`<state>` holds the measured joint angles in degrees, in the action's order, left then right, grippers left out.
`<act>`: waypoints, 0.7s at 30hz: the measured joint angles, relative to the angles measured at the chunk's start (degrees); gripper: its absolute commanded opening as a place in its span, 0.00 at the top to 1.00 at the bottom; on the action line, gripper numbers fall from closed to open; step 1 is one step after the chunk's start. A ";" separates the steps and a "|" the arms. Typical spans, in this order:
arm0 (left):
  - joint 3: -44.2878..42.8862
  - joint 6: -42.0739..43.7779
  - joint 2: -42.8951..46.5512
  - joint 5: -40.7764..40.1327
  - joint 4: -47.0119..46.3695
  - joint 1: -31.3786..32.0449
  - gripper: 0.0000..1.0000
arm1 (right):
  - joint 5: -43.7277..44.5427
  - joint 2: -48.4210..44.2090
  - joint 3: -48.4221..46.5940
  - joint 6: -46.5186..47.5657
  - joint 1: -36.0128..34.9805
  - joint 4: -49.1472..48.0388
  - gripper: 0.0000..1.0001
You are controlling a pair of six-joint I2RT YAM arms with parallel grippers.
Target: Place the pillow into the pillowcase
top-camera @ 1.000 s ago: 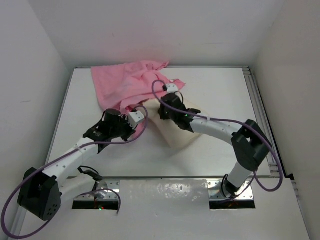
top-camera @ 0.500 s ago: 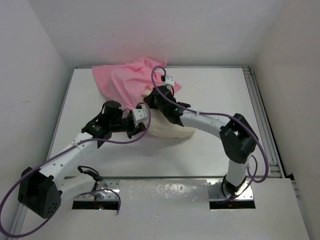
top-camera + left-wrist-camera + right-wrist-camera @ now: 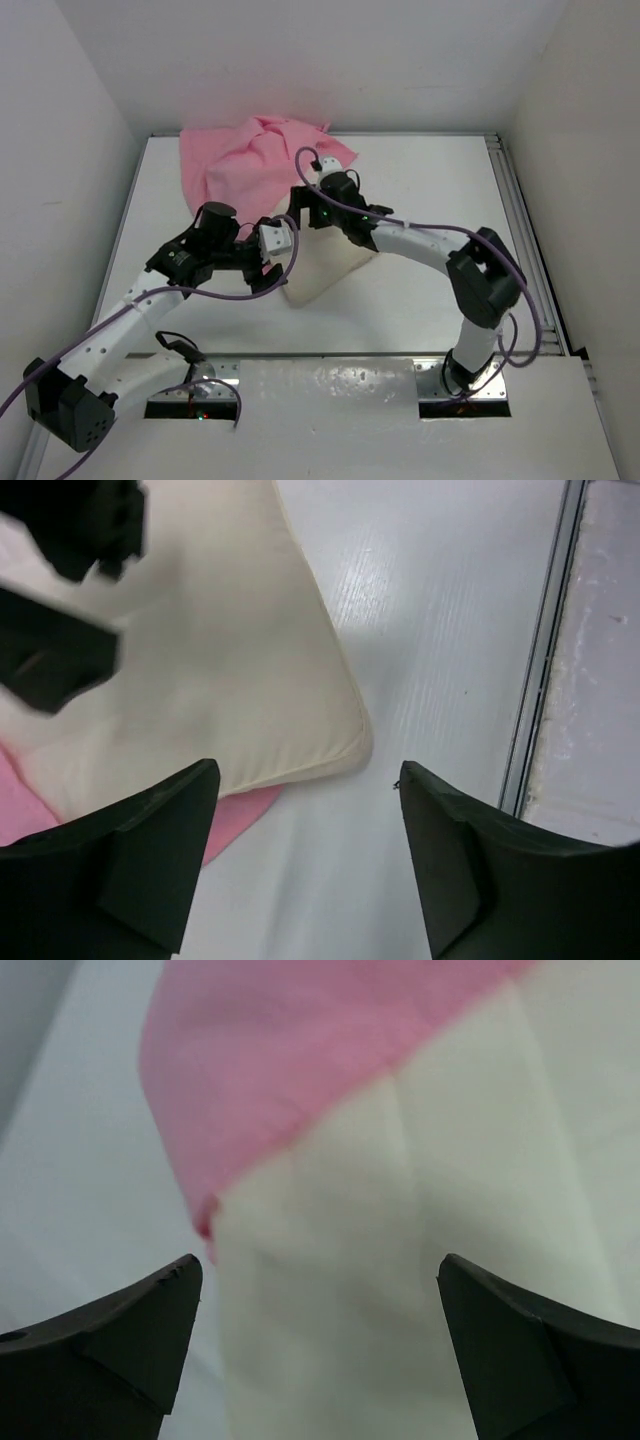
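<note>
We're mid-insertion: the pink pillowcase (image 3: 245,160) lies bunched at the far left of the table (image 3: 440,190), and the cream pillow (image 3: 325,270) sits mid-table with only its far end tucked under the hem. The left gripper (image 3: 305,775) and right gripper (image 3: 318,1260) both hover spread wide, holding nothing. Next, we'd say, re-pinch the hem and draw it down over the pillow.

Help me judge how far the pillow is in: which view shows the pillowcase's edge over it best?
Right wrist: the pillowcase edge crosses the pillow up close, unobstructed. Top external shows most of the pink sack, but both arms hide the overlap. Left wrist shows only a pink sliver at the pillow's edge.
</note>
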<state>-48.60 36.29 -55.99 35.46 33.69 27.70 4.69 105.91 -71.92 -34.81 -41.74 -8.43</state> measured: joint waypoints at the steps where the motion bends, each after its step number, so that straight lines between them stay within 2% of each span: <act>1: -0.31 0.31 0.20 -0.09 0.59 0.00 0.28 | -0.81 -2.34 2.62 1.60 0.28 1.57 0.02; 2: -1.05 0.79 0.24 -0.35 1.88 0.00 0.28 | -2.05 -4.87 4.90 3.30 0.76 2.80 0.16; 3: -1.79 1.16 0.04 -0.55 2.58 -0.02 0.29 | -2.93 -7.06 6.34 4.83 1.36 4.11 0.37; 4: -2.60 1.33 -0.33 -0.74 2.91 -0.02 0.34 | -4.11 -9.18 7.32 6.14 2.14 5.18 0.60; 5: -3.56 1.05 -0.94 -1.27 2.93 -0.04 0.41 | -5.29 -11.30 8.07 6.95 3.30 5.88 0.95; 6: -4.42 0.48 -1.90 -2.38 1.97 -0.04 0.55 | -6.43 -13.27 8.50 6.97 4.79 6.25 0.97; 7: -5.09 -0.52 -2.89 -3.54 0.63 -0.04 0.56 | -7.08 -14.84 8.55 6.56 6.58 6.43 0.93; 8: -5.81 -1.51 -4.31 -5.92 -1.40 -0.04 0.56 | -7.85 -16.04 8.55 6.23 8.79 6.25 0.81; 9: -6.58 -2.43 -6.16 -8.87 -3.65 -0.04 0.46 | -8.28 -16.76 8.50 5.75 10.86 6.08 0.42; 11: -9.25 -4.07 -11.63 -15.34 -9.09 -0.04 0.33 | -9.62 -16.90 7.91 5.11 15.50 5.92 0.22; 12: -10.97 -4.39 -14.93 -18.27 -11.23 -0.04 0.31 | -10.27 -16.24 7.32 4.87 17.59 6.03 0.12; 17: -26.62 -3.82 -35.58 -33.18 -21.64 0.00 0.29 | -13.33 -8.00 1.70 4.63 24.09 8.81 0.06; 21: -47.04 -2.67 -53.00 -39.93 -22.49 -0.20 0.23 | -17.46 0.17 -0.90 4.44 25.18 9.51 0.02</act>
<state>-95.64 33.63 -108.99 -4.47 11.20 27.51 -12.78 106.08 -72.82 -30.37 -16.56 1.08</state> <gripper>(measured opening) 0.747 0.970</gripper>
